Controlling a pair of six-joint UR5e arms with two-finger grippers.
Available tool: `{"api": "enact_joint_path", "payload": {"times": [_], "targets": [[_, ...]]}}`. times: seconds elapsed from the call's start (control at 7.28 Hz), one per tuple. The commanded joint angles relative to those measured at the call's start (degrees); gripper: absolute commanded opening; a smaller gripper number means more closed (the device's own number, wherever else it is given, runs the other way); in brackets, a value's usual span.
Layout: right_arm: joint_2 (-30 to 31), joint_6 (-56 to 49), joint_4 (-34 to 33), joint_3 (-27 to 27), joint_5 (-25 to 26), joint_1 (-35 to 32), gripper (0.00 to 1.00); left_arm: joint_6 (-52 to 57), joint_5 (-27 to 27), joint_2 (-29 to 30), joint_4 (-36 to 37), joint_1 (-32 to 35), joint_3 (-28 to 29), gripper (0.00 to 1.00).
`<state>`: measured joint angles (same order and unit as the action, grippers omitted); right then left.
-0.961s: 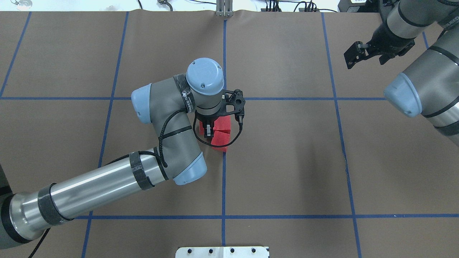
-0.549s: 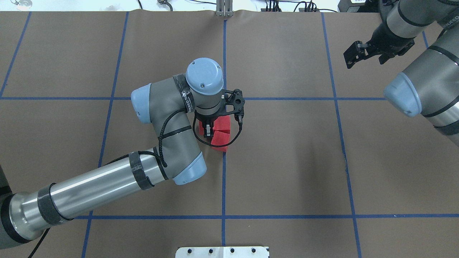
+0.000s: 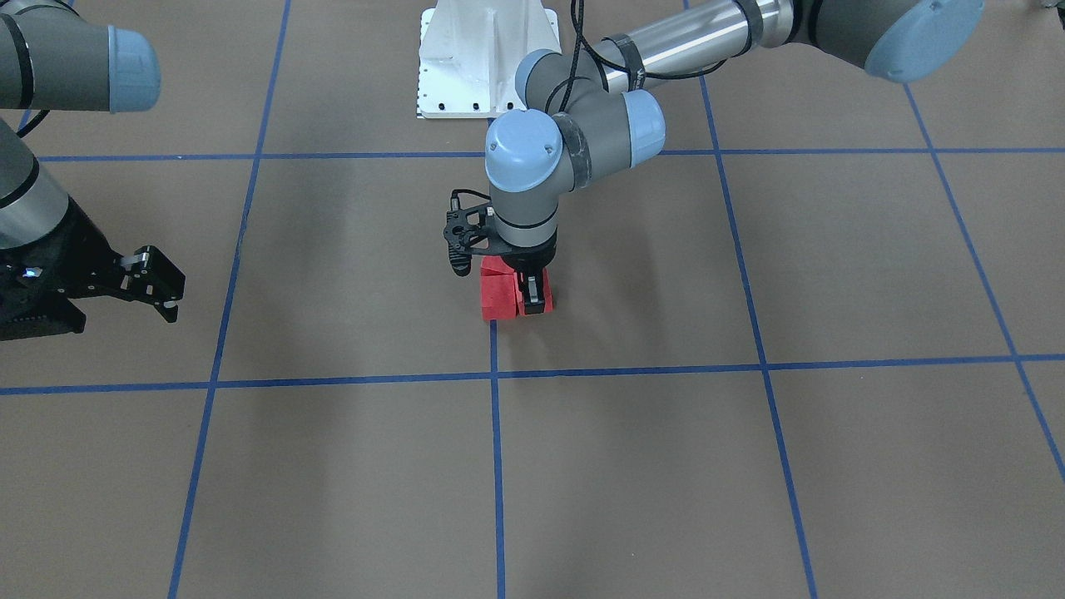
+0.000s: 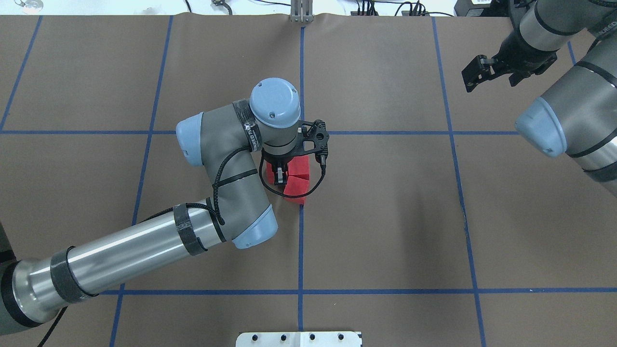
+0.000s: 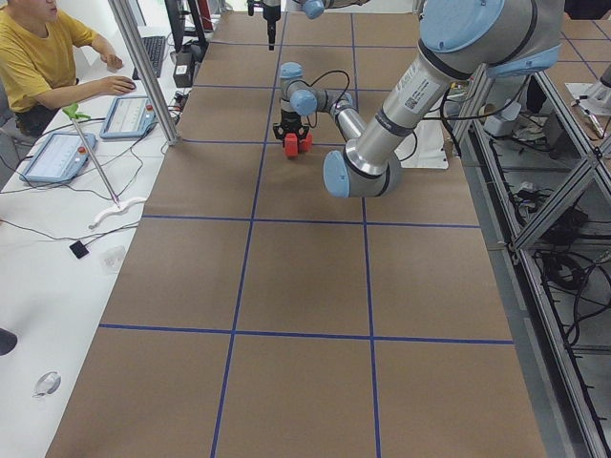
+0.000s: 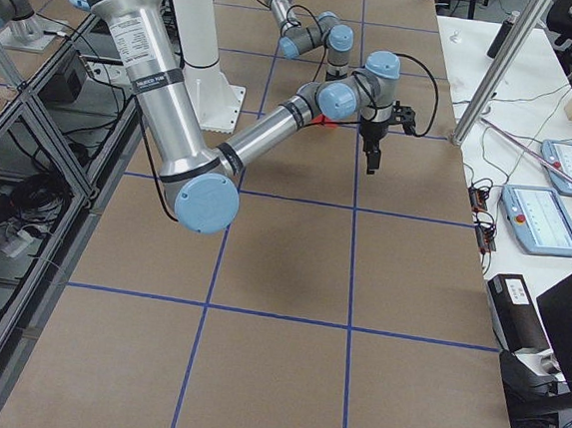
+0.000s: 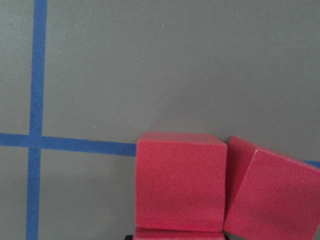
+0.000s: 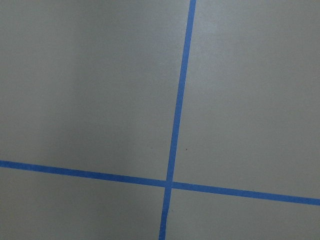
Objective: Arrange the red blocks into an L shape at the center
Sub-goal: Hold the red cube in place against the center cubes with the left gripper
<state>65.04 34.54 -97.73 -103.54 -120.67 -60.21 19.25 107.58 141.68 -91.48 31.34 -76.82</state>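
Observation:
Three red blocks lie together on the center patch [image 4: 337, 217], on the middle blue line. In the overhead view two of them [image 4: 300, 166] [image 4: 295, 189] touch. My left gripper [image 4: 274, 174] stands straight down beside them, half open around the third red block [image 4: 268, 169], low at the floor. The front view shows that block [image 3: 546, 301] against the finger [image 3: 527, 291], next to the others [image 3: 497, 295]. The left wrist view shows one square block [image 7: 180, 182], a tilted one [image 7: 272, 195] and a red sliver [image 7: 175, 235] below. My right gripper [image 4: 475, 72] is open and empty, far right.
The white metal base [image 4: 299, 339] sits at the robot's edge of the table. The left arm's elbow [image 4: 231, 193] hangs over the floor left of the blocks. An operator [image 5: 38, 57] sits with tablets [image 5: 57, 153] beside the table's far side.
Almost nothing has moved. A little more of the red block shows left of the left gripper's finger. The right gripper has not moved in the view.

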Motion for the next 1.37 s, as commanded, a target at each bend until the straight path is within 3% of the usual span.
{"api": "enact_joint_path", "payload": {"times": [0.0, 0.55, 0.69, 0.82, 1.24], "targets": [[0.0, 0.0, 0.0, 0.0, 0.0, 0.0, 1.00, 0.0, 0.0, 0.1, 0.0, 0.0, 0.0, 0.82], [0.0, 0.1, 0.0, 0.0, 0.0, 0.0, 1.00, -0.1, 0.1, 0.1, 0.0, 0.1, -0.3, 0.85], [0.0, 0.0, 0.0, 0.0, 0.0, 0.0, 1.00, -0.1, 1.0, 0.1, -0.1, 0.2, -0.5, 0.96], [0.0, 0.0, 0.0, 0.0, 0.0, 0.0, 1.00, -0.2, 2.5, 0.1, 0.1, 0.4, -1.5, 0.99], [0.0, 0.1, 0.0, -0.1, 0.0, 0.0, 1.00, 0.1, 4.1, -0.3, 0.8, 0.9, -3.8, 1.00]]}}
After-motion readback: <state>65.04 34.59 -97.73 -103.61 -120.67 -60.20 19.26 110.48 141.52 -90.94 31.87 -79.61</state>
